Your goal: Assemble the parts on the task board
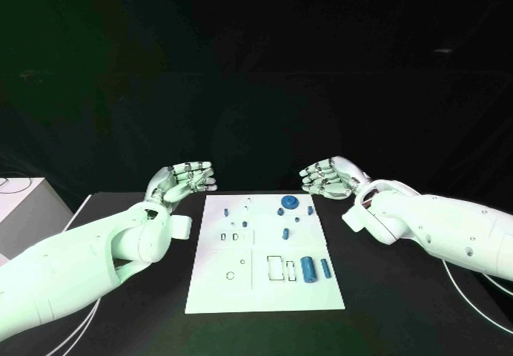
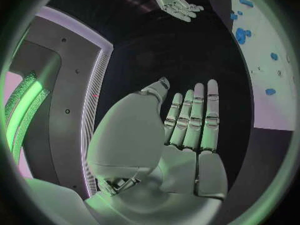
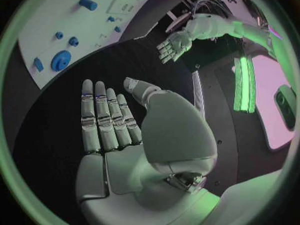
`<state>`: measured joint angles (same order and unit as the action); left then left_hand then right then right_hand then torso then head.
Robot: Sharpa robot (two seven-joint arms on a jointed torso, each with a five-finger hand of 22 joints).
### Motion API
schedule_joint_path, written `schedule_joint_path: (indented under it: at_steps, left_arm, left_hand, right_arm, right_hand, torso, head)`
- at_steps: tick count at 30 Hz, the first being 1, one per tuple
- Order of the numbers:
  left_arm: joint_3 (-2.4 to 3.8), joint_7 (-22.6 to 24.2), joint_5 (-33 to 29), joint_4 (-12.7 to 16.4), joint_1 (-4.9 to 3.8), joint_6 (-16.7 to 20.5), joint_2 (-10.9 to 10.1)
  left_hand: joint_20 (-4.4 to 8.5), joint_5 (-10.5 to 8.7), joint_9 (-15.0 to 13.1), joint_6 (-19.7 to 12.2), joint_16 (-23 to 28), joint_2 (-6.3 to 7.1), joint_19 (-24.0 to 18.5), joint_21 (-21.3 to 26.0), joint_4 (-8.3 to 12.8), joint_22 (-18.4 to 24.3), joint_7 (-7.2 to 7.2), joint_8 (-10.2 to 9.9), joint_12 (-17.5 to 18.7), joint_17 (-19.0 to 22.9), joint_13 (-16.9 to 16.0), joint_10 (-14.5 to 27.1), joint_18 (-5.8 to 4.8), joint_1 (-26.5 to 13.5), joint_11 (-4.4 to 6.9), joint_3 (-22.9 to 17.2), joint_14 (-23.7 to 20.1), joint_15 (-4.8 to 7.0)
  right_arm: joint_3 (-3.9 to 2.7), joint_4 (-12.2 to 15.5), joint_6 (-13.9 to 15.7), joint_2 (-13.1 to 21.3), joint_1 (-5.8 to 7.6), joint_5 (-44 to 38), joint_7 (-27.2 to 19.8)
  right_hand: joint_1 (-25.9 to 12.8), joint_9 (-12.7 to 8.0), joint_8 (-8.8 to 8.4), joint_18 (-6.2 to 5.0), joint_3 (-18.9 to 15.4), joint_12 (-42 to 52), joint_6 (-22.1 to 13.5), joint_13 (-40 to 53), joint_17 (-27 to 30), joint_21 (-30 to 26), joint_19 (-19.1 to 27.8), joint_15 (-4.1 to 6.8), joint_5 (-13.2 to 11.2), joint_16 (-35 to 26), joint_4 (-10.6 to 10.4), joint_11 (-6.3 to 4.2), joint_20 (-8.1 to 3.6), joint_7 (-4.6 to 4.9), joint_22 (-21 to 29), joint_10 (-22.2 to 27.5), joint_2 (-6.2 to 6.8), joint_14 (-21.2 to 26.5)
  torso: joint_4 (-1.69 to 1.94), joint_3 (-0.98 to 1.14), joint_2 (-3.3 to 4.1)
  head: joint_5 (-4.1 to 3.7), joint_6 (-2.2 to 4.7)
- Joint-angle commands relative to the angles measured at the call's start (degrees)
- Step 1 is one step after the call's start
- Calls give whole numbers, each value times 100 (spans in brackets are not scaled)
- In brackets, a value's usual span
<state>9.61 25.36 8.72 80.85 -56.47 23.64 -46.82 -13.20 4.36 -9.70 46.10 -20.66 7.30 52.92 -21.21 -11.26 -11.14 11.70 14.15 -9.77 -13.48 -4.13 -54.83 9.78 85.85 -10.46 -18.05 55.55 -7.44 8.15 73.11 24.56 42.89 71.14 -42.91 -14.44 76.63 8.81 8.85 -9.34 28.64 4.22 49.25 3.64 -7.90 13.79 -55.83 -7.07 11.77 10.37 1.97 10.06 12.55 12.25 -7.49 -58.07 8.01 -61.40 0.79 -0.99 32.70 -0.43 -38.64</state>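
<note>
Hovered w/ left hand (image 1: 181, 180) and right hand (image 1: 333, 176) both empty, fingers apart, flanking far end of task board (image 1: 214, 285), round blue part (image 1: 288, 201) just beside right hand, blue cylinder (image 1: 309, 268) lengthwise on near half, well apart from both.

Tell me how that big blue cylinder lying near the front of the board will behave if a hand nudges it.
The blue cylinder lies on its side on the task board, so a sideways nudge would probably roll it. It looks solid and rigid, unlikely to flex. Its smooth round surface may slip under fingertips.
</note>
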Motion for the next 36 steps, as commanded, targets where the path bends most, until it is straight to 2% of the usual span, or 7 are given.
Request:
schedule_joint_path:
  at_steps: [1, 5, 8, 11, 13, 20, 36]
  left_arm:
    - [24, -104, 296, 213, -2, -364, -102]
    - [92, -130, 347, 515, -2, -410, -304]
    - [131, -143, 367, 714, -2, -468, -427]
    - [163, -181, 394, 914, -1, -533, -529]
    - [178, -208, 419, 1039, -1, -569, -588]
    - [213, -273, 462, 1400, 0, -628, -759]
    - [290, -329, 464, 1718, 2, -686, -857]
  left_hand:
    - [78, -28, -8, 97, -179, 75, 151, -233, 81, -128, 130, 37, 1, -137, 10, -192, 66, 20, 64, -41, 200, 72]
    - [327, -32, 10, 289, -998, 196, 365, -1360, 225, -830, 50, 34, 174, -770, 29, -589, 8, -16, 150, -272, 455, 253]
    - [390, -26, 6, 402, -1708, 269, 228, -2192, 309, -1385, 36, 31, 298, -1301, 18, -759, 42, -67, 206, -526, 419, 319]
    - [409, -24, -37, 449, -2395, 321, 157, -2817, 348, -1785, 13, 41, 356, -1770, 11, -858, 56, -161, 239, -741, 410, 363]
    - [410, -34, -68, 442, -2792, 374, 66, -3176, 376, -2012, 18, 35, 384, -2031, -3, -906, 71, -248, 248, -879, 363, 368]
    - [414, -34, -96, 440, -3029, 395, 61, -3422, 385, -2154, 13, 37, 391, -2168, -19, -938, 75, -329, 257, -959, 396, 379]
    - [433, -34, -139, 467, -3259, 407, 68, -3671, 385, -2292, -32, 62, 365, -2287, -46, -1021, 80, -424, 297, -1029, 458, 411]
  right_arm:
    - [-2, 37, 34, 3, 58, -1749, 424]
    - [-4, 32, -94, -37, 181, -2536, 770]
    - [-4, 6, -281, -89, 280, -3025, 1038]
    - [-5, 2, -479, -131, 371, -3493, 1300]
    - [-5, 18, -567, -154, 424, -3759, 1443]
    - [-5, 128, -714, -246, 569, -4638, 1868]
    - [67, 37, -954, -560, 619, -5591, 2377]
  right_hand:
    - [39, 48, 148, -92, -63, -42, 715, 17, -596, 1265, -1028, 496, 65, 666, 110, -321, -517, -132, -713, -924, 161, -1493]
    - [-17, 102, 191, -111, 54, -15, 970, 60, -1344, 2187, -1571, 748, 113, 1639, 96, -509, -730, -272, -1299, -1320, 296, -2514]
    - [-116, 262, 193, 203, 405, -62, 1070, 84, -2355, 4292, -2005, 794, 211, 2947, 68, -558, -790, -344, -3720, -1498, 461, -2287]
    - [-212, 424, 165, 480, 562, -55, 997, 84, -4463, 5914, -2505, 755, 209, 5128, 1, -564, -752, -326, -5759, -1459, 623, -2413]
    - [-249, 439, 139, 524, 576, -73, 948, 67, -4747, 6116, -2583, 743, 204, 5395, -30, -546, -737, -322, -6034, -1378, 639, -2443]
    - [-325, 565, 93, 645, 582, -73, 830, 38, -5466, 6708, -2790, 704, 117, 6139, -112, -518, -674, -363, -6841, -1132, 775, -2459]
    - [-369, 670, 75, 678, 366, -63, 739, 57, -5630, 6880, -2846, 716, 123, 6353, -173, -540, -668, -499, -7084, -901, 820, -2430]
  torso:
    - [52, -23, 100]
    - [61, -26, 215]
    - [80, -36, 294]
    - [121, -56, 354]
    - [147, -69, 399]
    - [200, -99, 544]
    - [329, -143, 774]
  head:
    - [-34, 13]
    - [-23, 63]
    - [-67, 86]
    - [-109, 108]
    - [-122, 120]
    - [-136, 163]
    - [-199, 188]
